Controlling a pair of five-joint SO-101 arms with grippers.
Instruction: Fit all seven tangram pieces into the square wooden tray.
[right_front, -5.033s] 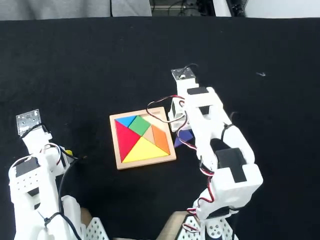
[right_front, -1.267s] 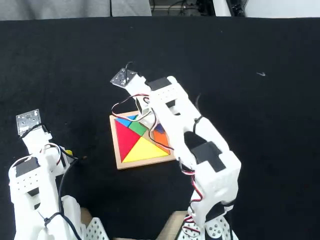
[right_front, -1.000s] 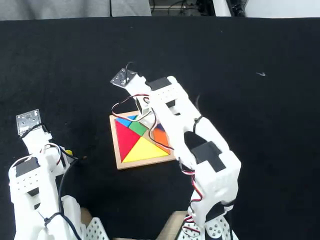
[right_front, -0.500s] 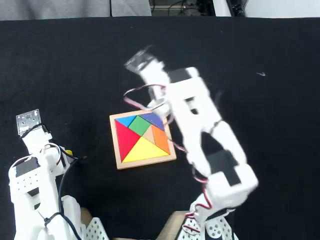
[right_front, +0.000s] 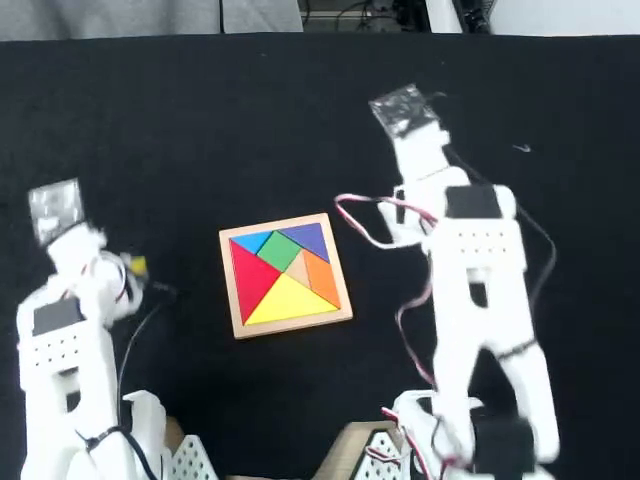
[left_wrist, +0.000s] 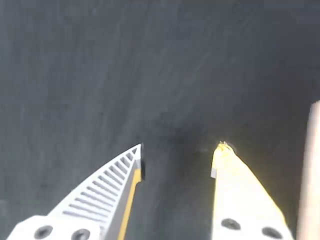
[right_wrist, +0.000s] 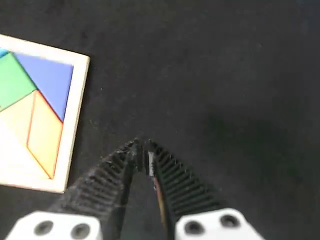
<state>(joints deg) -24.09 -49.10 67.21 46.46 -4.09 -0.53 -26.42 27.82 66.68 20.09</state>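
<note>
The tray (right_front: 227, 286) lies flat on the black cloth (right_front: 150, 130), all seven pieces set inside its rim: a red triangle (right_front: 250, 283) and a yellow triangle (right_front: 290, 300) fill the half nearer the arms' bases, while a blue triangle (right_front: 250, 241), green square (right_front: 279, 251), purple triangle (right_front: 310, 240), tan piece (right_front: 297, 268) and orange piece (right_front: 322, 278) fill the far half and the edge on the right arm's side. The high view takes in the whole puzzle. The right wrist view catches one side of the tray (right_wrist: 75, 110), with part of the green square (right_wrist: 12, 80), the purple triangle (right_wrist: 52, 80), the tan piece (right_wrist: 17, 117) and the orange piece (right_wrist: 47, 135) showing no gaps between them. That same view shows the right gripper (right_wrist: 142, 146) over bare cloth near the tray's rim but clear of it, jaws pressed together and holding nothing. From above, the right arm (right_front: 470, 260) stands beside the tray and covers its own fingers. The left arm (right_front: 70, 300) stands well apart on the tray's other side. Its wrist view shows the left gripper (left_wrist: 177, 150) with jaws spread wide and empty above the cloth (left_wrist: 150, 60), and a pale strip (left_wrist: 312, 170) at the frame's edge that cannot be identified.
</note>
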